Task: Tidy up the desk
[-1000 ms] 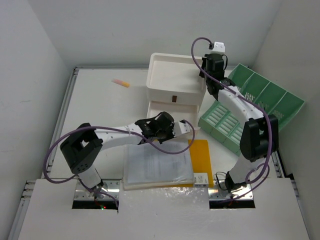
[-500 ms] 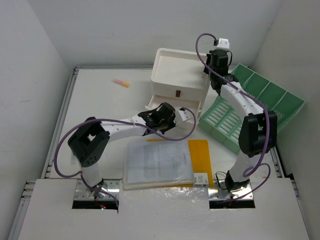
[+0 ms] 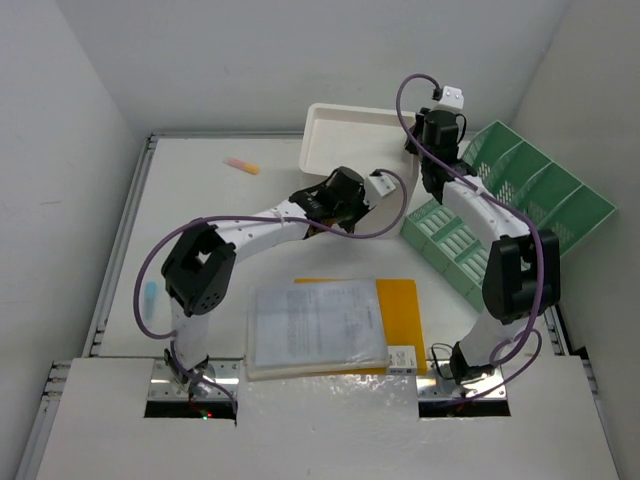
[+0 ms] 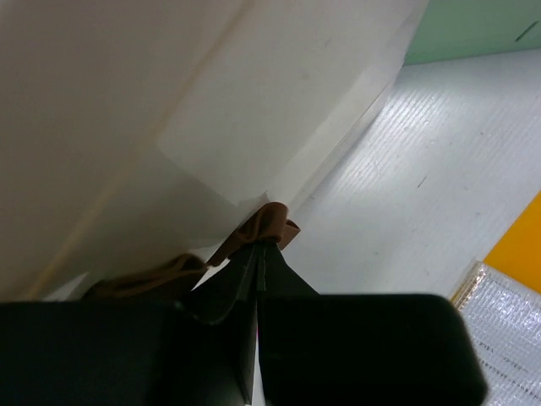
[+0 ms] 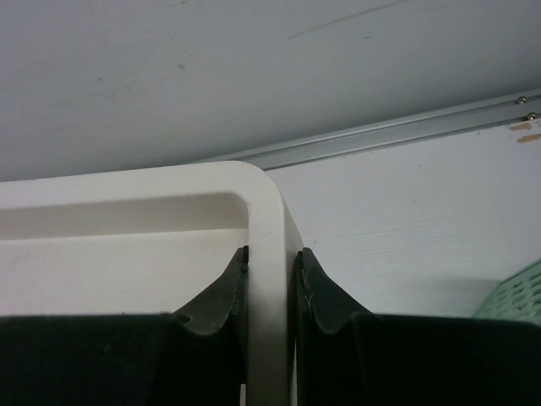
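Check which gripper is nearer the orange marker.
Left. The left gripper pinches the drawer box's brown tab, right of the marker; the right gripper clamps the box's rim farther right.

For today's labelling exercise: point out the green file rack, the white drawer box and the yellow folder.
green file rack (image 3: 548, 197), top view, a middle compartment.
white drawer box (image 3: 348, 135), top view, its top tray floor.
yellow folder (image 3: 403, 318), top view, its uncovered right strip.

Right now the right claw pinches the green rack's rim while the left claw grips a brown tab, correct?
No: the right wrist view shows the right claw pinching the rim of the white box, not the green rack. The left claw does grip the brown tab.
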Action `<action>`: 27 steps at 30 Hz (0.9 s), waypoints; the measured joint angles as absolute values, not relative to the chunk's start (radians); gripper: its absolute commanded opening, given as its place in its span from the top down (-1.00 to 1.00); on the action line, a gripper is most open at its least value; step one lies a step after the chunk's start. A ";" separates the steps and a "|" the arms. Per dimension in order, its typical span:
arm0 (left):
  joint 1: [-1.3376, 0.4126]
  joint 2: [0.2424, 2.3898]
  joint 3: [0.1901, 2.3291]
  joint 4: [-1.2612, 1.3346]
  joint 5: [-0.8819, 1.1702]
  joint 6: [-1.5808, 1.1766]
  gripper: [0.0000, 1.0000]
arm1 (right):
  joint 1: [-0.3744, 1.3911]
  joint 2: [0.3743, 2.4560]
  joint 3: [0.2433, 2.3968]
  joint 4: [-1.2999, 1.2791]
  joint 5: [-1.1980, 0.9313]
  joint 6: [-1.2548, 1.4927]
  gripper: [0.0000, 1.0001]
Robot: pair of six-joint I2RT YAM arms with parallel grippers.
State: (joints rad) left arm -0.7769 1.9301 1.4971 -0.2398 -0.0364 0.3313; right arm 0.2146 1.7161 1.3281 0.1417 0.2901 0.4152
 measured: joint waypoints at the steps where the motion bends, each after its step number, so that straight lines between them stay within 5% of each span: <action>1: -0.778 1.938 1.504 -0.244 -0.043 0.332 1.00 | 0.215 1.715 1.323 0.154 0.292 0.420 1.00; 12: -0.759 1.966 1.521 -0.243 -0.063 0.358 1.00 | 0.213 1.652 1.207 0.258 0.368 0.516 1.00; 27: -0.644 1.966 1.520 -0.173 -0.088 0.410 0.71 | 0.239 1.677 1.232 0.238 0.574 0.661 1.00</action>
